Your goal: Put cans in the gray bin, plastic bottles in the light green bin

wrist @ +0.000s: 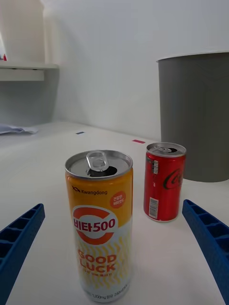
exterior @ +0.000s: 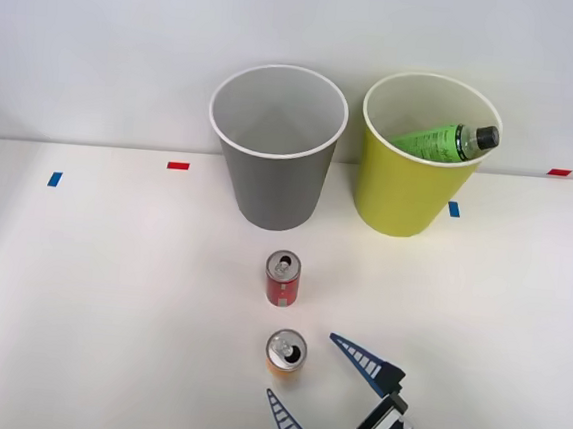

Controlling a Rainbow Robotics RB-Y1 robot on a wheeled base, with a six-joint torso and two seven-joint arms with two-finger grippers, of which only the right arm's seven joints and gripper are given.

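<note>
With the plastic bottle (exterior: 443, 141) already in the light green bin (exterior: 403, 200), the right pincer (exterior: 327, 387) gapes just short of the orange can (exterior: 285, 353) upright on the counter (exterior: 109, 289); next, advance and squeeze!

At lower centre of the front view, the orange and white can (wrist: 101, 224) is glossy printed metal with a brushed silver top. Just above it, the red can (wrist: 164, 182) shares that shiny metal look. The gray bin (exterior: 276, 143) and light green bin (exterior: 422, 156), upper centre and upper right, look like smooth matt plastic. The bottle (exterior: 441, 141) is glossy plastic. The gripper's fingers (wrist: 210, 238) are ribbed matt plastic. The table (exterior: 109, 289) is smooth, matt white.
</note>
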